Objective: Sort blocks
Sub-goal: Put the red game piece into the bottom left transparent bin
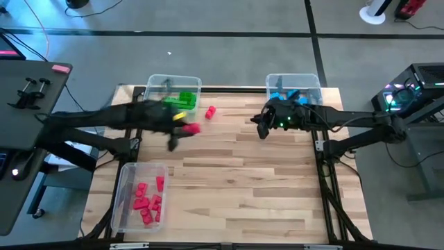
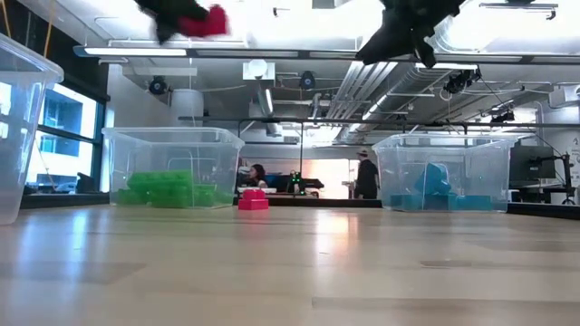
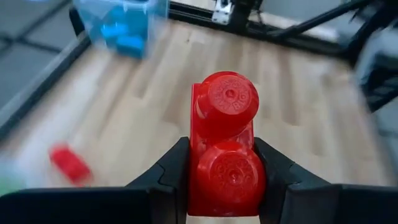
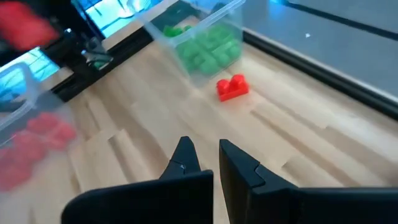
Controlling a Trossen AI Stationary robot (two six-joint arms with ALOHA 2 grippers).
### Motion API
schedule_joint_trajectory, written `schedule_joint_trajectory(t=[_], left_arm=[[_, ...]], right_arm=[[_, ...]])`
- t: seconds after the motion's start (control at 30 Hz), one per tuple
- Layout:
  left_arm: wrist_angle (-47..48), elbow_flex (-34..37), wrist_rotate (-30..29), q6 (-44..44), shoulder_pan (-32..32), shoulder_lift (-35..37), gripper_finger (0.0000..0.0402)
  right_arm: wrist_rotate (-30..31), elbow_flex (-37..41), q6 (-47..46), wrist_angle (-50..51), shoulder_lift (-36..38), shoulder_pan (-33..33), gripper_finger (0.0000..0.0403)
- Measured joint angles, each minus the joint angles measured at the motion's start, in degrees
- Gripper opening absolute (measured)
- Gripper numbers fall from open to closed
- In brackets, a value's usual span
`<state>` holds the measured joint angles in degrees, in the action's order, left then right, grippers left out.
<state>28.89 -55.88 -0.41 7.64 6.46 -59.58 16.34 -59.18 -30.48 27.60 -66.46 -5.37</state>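
A: Brick status?

B: The left gripper (image 3: 225,186) is clamped on a red brick (image 3: 225,149), held up off the tabletop. In the left wrist view the brick sits squarely between the fingers (image 3: 171,171), its two studs in a line, so its long axis runs out forward from the jaws.

A: And where does it need to go?

B: I'd say the bin of red bricks (image 1: 123,201) at the near left corner of the tabletop. The left gripper hangs near the far left corner, just beside the bin of green bricks (image 1: 173,85), so the red bin lies back toward the near edge, on that arm's own side.

A: Anything left loose?

B: One more red brick (image 1: 210,111) lies on the tabletop close to the far edge, beside the green bin. It is between the two arms, slightly nearer the left.

A: The right arm?

B: The right gripper (image 4: 208,158) waits by the bin of blue bricks (image 1: 312,82) at the far edge, jaws together, holding nothing.
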Motion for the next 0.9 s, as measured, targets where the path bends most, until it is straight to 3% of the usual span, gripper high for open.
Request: schedule_joint_trajectory(t=[0.1,0.23,0.37,0.57,0.73,0.9], left_arm=[[10.67,-0.02,-3.00,12.46,-5.25,8.26,0.0100],[21.58,0.00,-5.06,31.94,-17.59,12.91,0.0100],[24.58,0.00,-4.82,47.40,-31.92,11.62,0.0100],[25.42,0.00,-4.57,62.37,-48.70,4.76,0.0103],[26.55,0.02,-4.06,68.34,-55.31,-0.63,0.0125],[28.22,0.02,-0.61,72.76,-54.64,-3.02,0.0157]], right_arm=[[-1.24,0.00,1.16,-1.04,0.00,-2.32,0.0000],[-4.72,0.00,4.52,-2.63,0.00,-4.52,0.0000],[-6.40,0.00,6.59,-2.62,0.00,-5.84,0.0000],[-7.90,0.00,7.02,-2.63,0.00,-6.30,0.0000],[-7.99,0.00,7.02,-2.58,0.00,-6.29,0.0000],[-7.98,0.00,7.02,-2.56,0.00,-6.29,0.0000]])
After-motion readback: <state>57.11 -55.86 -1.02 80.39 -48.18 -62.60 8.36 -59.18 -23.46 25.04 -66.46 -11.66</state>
